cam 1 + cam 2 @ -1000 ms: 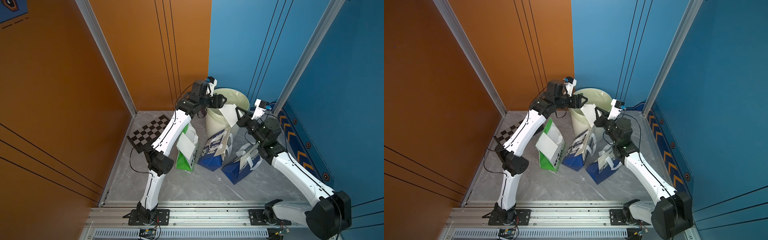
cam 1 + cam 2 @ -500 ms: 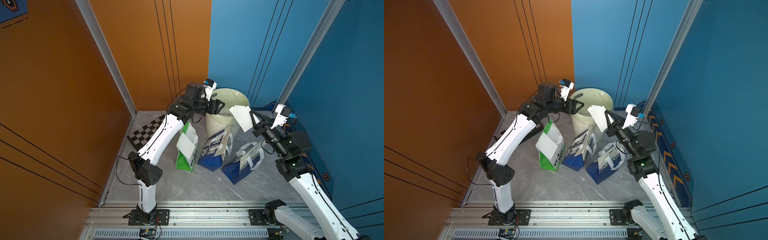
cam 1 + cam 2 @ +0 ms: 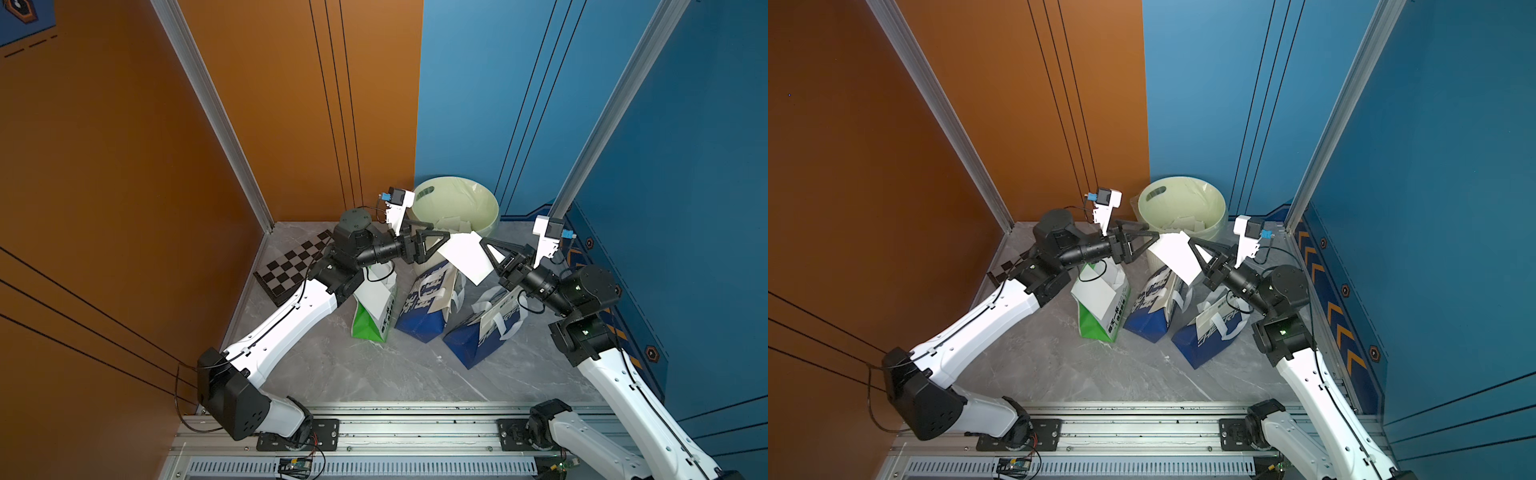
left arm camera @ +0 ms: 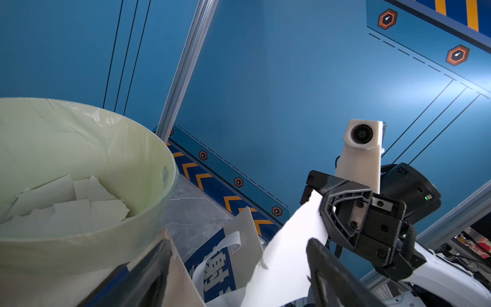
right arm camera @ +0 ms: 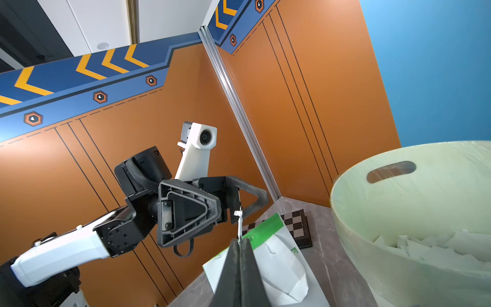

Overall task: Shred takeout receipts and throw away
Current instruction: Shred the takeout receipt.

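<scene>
Paper is what this job is about, and one white receipt hangs in the air between the two arms. It is just in front of the pale green bin and above the blue bags. The right hand is shut tight on one edge of it. The left hand is wide open and holds nothing. In the left wrist view the other edge of the receipt sits inside that hand's open gap, but I cannot see it being touched. Torn white bits lie in the bin.

I think the receipt is very light, thin and floppy, so it will bend and flap. It should rip easily, but it could slip out of a weak pinch. The best place for the left hand to take hold looks like the free edge, close to where the right hand pinches. Then a pull apart should tear the sheet, not just tug it loose. Small bits could flutter past the bin
</scene>
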Controlling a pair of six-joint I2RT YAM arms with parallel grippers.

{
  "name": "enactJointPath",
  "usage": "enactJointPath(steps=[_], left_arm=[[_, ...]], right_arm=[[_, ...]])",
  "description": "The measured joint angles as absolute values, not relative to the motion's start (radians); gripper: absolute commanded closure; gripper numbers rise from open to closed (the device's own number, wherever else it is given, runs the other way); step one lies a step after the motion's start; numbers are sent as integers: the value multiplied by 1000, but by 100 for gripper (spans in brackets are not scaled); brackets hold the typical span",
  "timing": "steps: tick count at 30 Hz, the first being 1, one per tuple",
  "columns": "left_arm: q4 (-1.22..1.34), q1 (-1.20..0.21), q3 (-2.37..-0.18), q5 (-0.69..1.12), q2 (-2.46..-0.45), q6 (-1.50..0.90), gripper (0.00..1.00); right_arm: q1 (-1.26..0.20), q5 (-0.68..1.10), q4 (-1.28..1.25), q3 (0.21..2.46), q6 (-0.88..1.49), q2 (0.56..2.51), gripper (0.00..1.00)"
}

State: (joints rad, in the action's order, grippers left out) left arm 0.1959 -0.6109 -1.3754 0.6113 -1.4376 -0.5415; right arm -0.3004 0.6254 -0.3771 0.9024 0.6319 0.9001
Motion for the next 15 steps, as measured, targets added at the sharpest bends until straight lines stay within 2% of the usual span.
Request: enactJointPath(steps=[2,7,11,15], left_arm=[[222,-620,-1359,631,-1438,-568,28],[291,-631,-1353,672,-1438,-625,57],[329,-636,-1351,684,-1438,-649,72],[355,-644,-1351,694,-1443,-663,96]], right_arm=[[-307,630,-405,901,656,913,100],[-328,633,-455,901,686,933,100],[-338,633,-458,901,689,936,100],[-343,632,-456,901,684,936,100]])
